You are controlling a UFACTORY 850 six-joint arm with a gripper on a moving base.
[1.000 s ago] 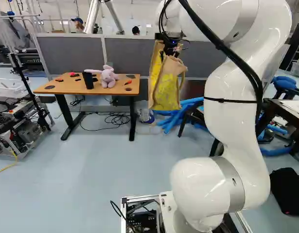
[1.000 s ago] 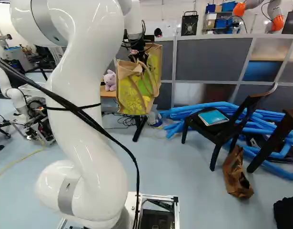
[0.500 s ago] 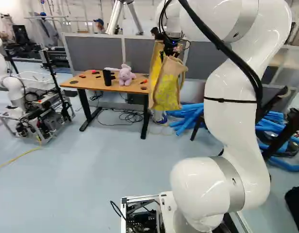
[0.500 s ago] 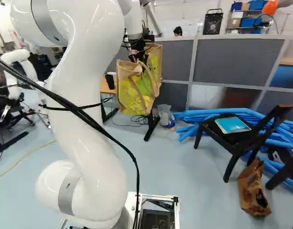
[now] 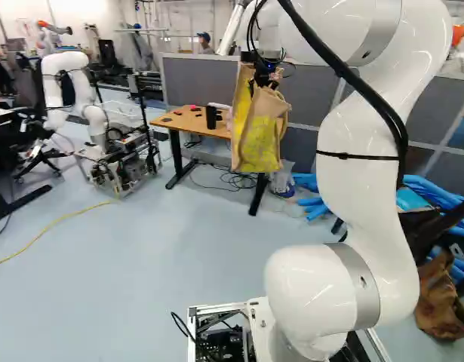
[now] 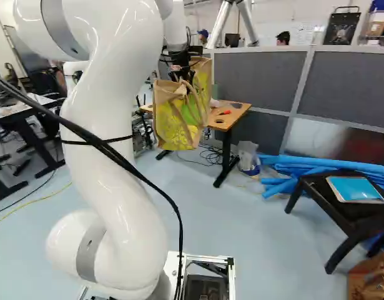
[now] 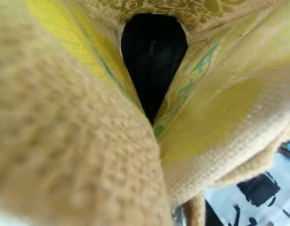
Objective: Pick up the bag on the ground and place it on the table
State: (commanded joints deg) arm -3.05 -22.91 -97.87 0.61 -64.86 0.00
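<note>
The pick-up is done and the carry is in hand: the yellow and tan bag (image 6: 173, 122) hangs upright in the air from the black gripper (image 6: 180, 72), well off the floor (image 5: 156, 249) and apart from the table (image 5: 180, 124). Cloth hides the fingers in the wrist view, but with the bag's weight hanging there, I judge the jaws closed on its upper part. The wrist view looks down into the bag's mouth, where something black with a zip (image 7: 153, 52) lies between the sagging walls. The table stands farther ahead, left of the bag in the left base view and partly behind it in the right one. The next move calls for the base to drive closer until the bag is over the wooden top, then a slow lowering and a release. Whether the bag's bottom would clear the table edge I cannot tell, so raising the arm (image 5: 360, 188) first may be wise. The black cup (image 5: 210, 117) and the small red thing (image 6: 225, 112) take up room on the top and could be knocked by a swinging bag. Being soft, the bag will probably slump once set down, so it needs its base fully supported before the jaws let go.
</note>
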